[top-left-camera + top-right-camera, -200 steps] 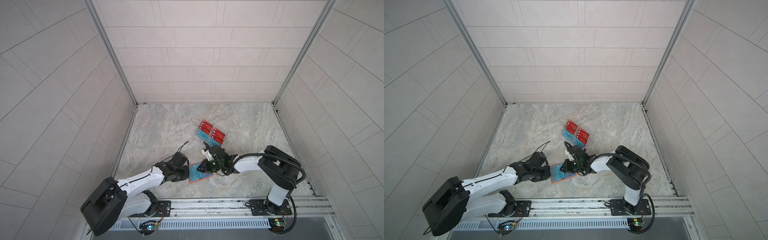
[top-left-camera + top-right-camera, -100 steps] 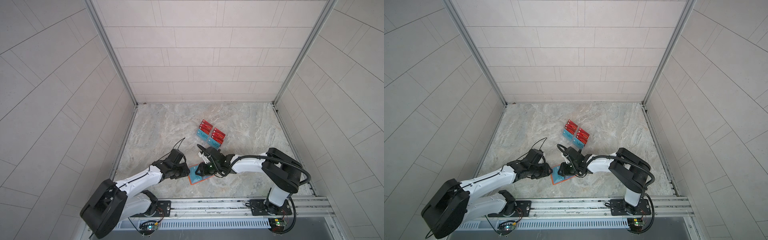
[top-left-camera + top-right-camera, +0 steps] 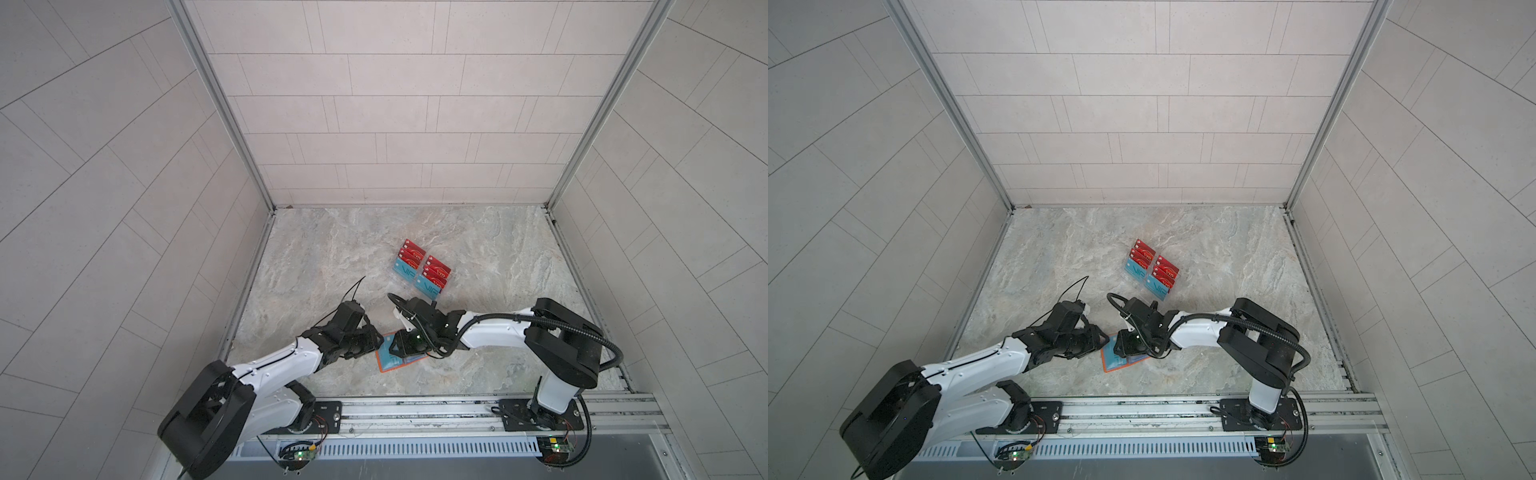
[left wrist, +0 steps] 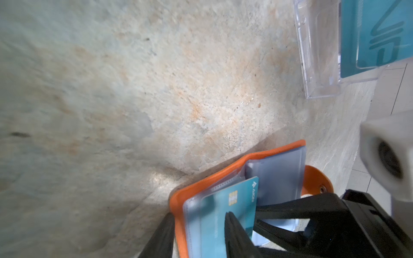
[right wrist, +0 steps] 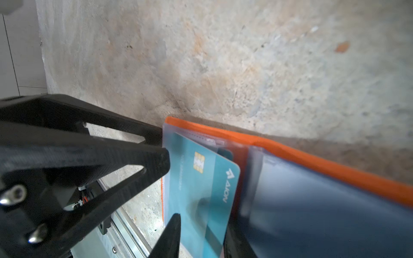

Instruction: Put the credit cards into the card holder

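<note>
The orange card holder [image 3: 390, 365] [image 3: 1115, 366] lies open on the stone floor near the front. Its clear sleeves [image 4: 279, 176] show, and a teal credit card [image 4: 232, 207] [image 5: 201, 189] with a gold chip sits in one of them. My left gripper [image 3: 374, 338] [image 4: 199, 223] is open; one finger is outside the orange cover and the other lies over the teal card. My right gripper [image 3: 401, 347] [image 5: 203, 223] is open above the same card, facing the left one. More red and teal credit cards [image 3: 422, 270] [image 3: 1152, 270] stand further back.
A clear acrylic rack [image 4: 317, 67] holds the remaining cards near the floor's middle. In both top views tiled walls close three sides, and a metal rail [image 3: 415, 409] carrying both arm bases runs along the front. The right wrist's white camera block [image 4: 391, 156] hangs close to my left gripper.
My left gripper was shut a second ago and now stands open. The right gripper's jaws have widened, and its wrist has shifted left over the card holder.
</note>
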`<action>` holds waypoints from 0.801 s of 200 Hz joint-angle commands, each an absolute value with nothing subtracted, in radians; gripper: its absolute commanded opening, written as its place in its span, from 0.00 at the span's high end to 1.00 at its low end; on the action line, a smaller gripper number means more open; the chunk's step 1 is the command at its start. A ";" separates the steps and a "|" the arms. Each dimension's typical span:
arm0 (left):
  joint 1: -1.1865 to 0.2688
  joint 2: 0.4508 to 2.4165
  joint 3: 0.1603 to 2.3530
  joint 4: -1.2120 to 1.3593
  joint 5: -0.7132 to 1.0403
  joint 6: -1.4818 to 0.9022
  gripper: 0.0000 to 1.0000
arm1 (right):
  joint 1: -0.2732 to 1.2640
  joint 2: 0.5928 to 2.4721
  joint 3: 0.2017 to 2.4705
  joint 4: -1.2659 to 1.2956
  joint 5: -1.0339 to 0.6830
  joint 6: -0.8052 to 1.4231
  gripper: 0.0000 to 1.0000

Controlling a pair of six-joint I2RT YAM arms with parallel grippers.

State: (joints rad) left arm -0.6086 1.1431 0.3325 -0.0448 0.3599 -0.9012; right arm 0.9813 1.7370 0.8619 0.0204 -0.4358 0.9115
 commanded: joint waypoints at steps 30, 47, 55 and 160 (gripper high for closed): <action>-0.607 1.168 0.338 -0.023 0.387 -0.905 0.59 | 1.003 1.751 0.887 0.024 -0.406 0.935 0.66; -0.608 1.184 0.352 -0.021 0.393 -0.902 0.60 | 1.003 1.755 0.898 0.016 -0.400 0.933 0.66; -0.608 1.188 0.356 -0.018 0.396 -0.902 0.60 | 1.003 1.757 0.905 0.011 -0.399 0.931 0.66; -0.606 1.222 0.423 -0.025 0.394 -0.888 0.61 | 1.008 1.775 0.928 0.006 -0.358 0.962 0.66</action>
State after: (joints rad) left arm -0.6060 1.2057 0.3714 -0.0311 0.3664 -0.9031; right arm 0.9970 1.7561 0.9031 -0.0063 -0.4007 0.9352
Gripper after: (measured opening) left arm 0.388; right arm 0.343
